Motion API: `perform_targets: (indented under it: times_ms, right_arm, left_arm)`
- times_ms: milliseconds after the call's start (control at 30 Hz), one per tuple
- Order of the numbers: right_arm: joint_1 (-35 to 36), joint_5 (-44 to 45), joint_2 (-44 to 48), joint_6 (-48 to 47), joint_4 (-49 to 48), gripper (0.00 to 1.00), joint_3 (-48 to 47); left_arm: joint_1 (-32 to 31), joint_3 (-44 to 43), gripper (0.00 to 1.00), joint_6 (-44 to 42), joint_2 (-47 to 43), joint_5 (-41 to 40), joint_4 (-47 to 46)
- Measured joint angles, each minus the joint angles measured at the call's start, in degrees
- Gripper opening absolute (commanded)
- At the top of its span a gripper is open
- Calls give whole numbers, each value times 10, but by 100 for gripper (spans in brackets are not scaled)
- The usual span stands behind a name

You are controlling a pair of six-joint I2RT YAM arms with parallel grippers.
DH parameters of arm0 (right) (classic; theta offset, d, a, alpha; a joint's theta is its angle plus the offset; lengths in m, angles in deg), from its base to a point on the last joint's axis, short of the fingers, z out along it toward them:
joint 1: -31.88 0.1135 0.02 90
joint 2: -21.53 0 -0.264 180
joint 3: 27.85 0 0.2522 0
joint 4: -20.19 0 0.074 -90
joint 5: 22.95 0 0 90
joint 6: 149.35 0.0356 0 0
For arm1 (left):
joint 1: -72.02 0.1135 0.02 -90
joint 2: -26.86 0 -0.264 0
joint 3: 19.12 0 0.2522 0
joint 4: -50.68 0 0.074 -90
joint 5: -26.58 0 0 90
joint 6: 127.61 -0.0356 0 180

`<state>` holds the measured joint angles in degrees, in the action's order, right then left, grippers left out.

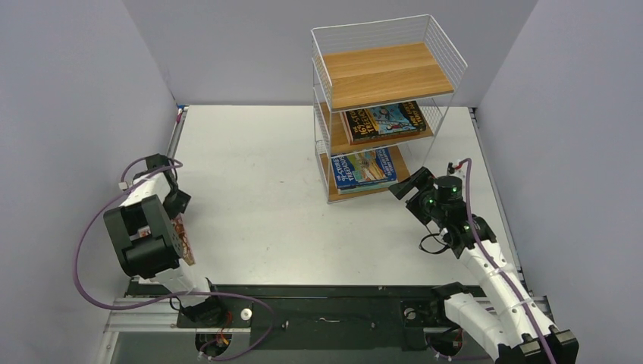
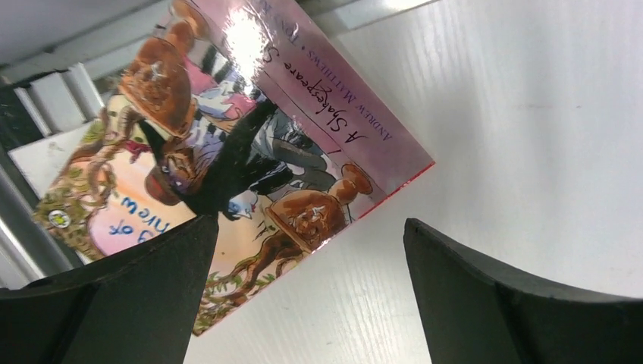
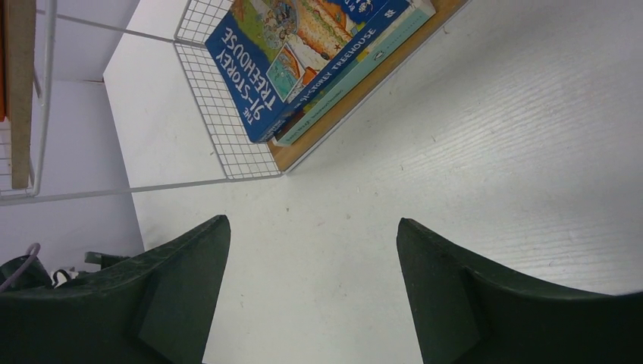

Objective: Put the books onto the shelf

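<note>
A pink book (image 2: 227, 152) with a glossy illustrated cover lies on the white table near its front left edge; only a sliver of this book (image 1: 183, 241) shows beside the left arm in the top view. My left gripper (image 2: 311, 235) is open just over the book's corner and holds nothing. The shelf (image 1: 383, 72) stands at the back right, its top board bare. A dark book (image 1: 383, 120) lies on the middle tier and a blue book (image 3: 288, 53) on the bottom tier, stacked on a teal-spined one (image 3: 356, 68). My right gripper (image 3: 312, 227) is open over the table in front of the bottom tier.
The shelf's wire mesh side (image 3: 227, 136) is close ahead of the right fingers. Grey walls enclose the table on the left, back and right. A black rail (image 1: 326, 303) with the arm bases and purple cables runs along the near edge.
</note>
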<state>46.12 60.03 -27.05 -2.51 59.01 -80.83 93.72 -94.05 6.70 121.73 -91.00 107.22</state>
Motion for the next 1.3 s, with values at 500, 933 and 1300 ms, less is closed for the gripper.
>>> perform_targets:
  times_ms: [500, 933, 1300]
  right_arm:
    - [0, 18, 18, 9, 17, 74, 0]
    - [7, 34, 0, 8, 17, 73, -37]
    - [12, 47, 30, 15, 21, 73, -21]
  left_arm:
    - [46, 72, 85, 58, -12, 121, -48]
    - [-137, 78, 85, 63, -26, 243, -85]
    - [-426, 42, 89, 133, 7, 346, -109]
